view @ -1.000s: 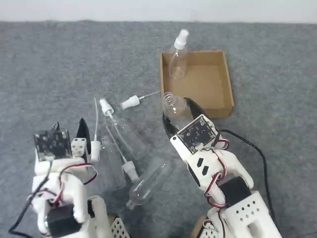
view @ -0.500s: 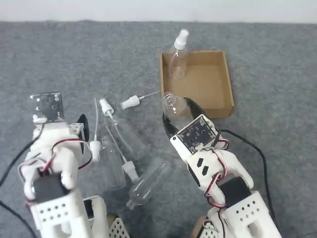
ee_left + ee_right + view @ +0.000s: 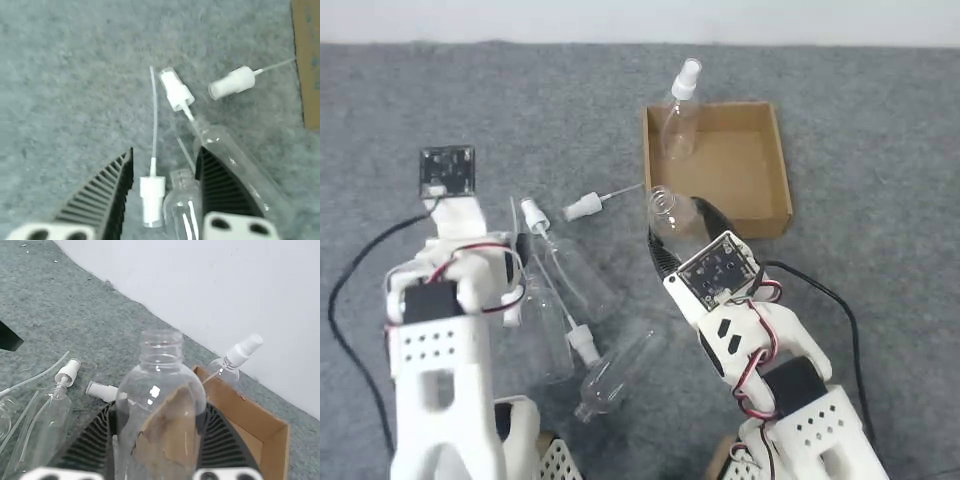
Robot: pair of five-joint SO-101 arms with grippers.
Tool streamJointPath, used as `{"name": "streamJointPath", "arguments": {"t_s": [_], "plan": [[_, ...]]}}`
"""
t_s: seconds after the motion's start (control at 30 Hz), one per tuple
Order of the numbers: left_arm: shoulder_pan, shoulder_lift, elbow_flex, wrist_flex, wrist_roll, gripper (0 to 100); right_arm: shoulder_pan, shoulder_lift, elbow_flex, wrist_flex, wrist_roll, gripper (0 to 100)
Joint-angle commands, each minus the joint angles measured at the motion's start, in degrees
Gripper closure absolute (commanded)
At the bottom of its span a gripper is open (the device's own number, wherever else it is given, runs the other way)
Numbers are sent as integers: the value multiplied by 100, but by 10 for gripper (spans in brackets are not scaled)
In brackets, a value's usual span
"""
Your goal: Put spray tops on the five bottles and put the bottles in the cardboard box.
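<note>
Setting. The table I work on is covered with a grey, short-piled carpet (image 3: 430, 110), mottled in tone. Along its far edge the carpet meets a plain white wall (image 3: 520, 20). In my right wrist view that wall is bare, smooth and evenly lit.

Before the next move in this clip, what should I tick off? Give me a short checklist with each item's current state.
1. Right claw shut on the open bottle, bottle upright: ok.
2. Open bottle's neck free for a top: ok.
3. Left claw open over the loose spray top: ok.
4. Spray top alone between the left claw's fingers: not ok, a lying bottle has its neck there too.
5. Cardboard box has room beside the capped bottle: ok.
</note>
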Motion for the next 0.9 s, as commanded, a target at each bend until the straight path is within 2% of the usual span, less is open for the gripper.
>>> {"name": "streamJointPath", "arguments": {"t_s": [0.0, 0.23, 0.63, 0.87], "plan": [[88, 791, -708, -167, 220, 812, 66, -110, -53, -163, -18, 956], [105, 1793, -1305, -167, 958, 812, 66, -110, -53, -163, -18, 954], [299, 2778, -1833, -193, 1793, 810, 75, -110, -53, -163, -18, 954], [299, 3675, -2308, -193, 1899, 812, 75, -110, -62, -163, -18, 954]]}}
